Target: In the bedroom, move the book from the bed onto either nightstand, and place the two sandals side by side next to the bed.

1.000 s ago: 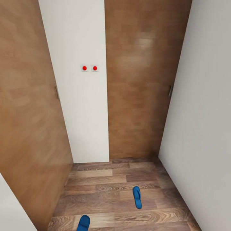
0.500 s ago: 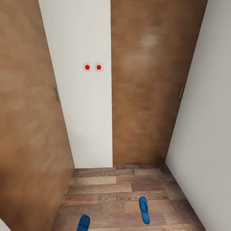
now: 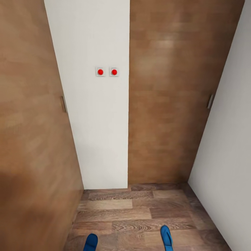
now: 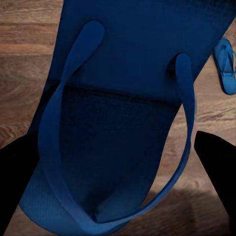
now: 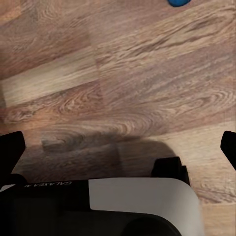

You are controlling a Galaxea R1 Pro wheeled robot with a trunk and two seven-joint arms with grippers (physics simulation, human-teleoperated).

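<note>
A bright blue sandal (image 4: 123, 98) hangs close in front of the left wrist camera, strap side up, above the wood floor. My left gripper (image 4: 115, 177) is shut on this sandal, with a black fingertip (image 4: 14, 182) at each side of it. Its heel end also shows in the head view as the held sandal (image 3: 91, 242) at the bottom edge. The second sandal (image 3: 166, 238) lies flat on the plank floor to the right, also seen as the floor sandal (image 4: 227, 66). My right gripper (image 5: 120, 150) is open over bare floor. The book, bed and nightstand are out of view.
I face a narrow nook: a white wall panel (image 3: 97, 122) with two red buttons (image 3: 107, 71), a brown wooden door (image 3: 164, 97) beside it, another wooden door (image 3: 31, 139) close on the left and a white wall (image 3: 226, 157) on the right. My own base (image 5: 123, 206) shows below the right gripper.
The whole head view has shifted, so the camera moved: walls and the floor sandal slid right and lower in the picture. The held sandal kept its place in the picture.
</note>
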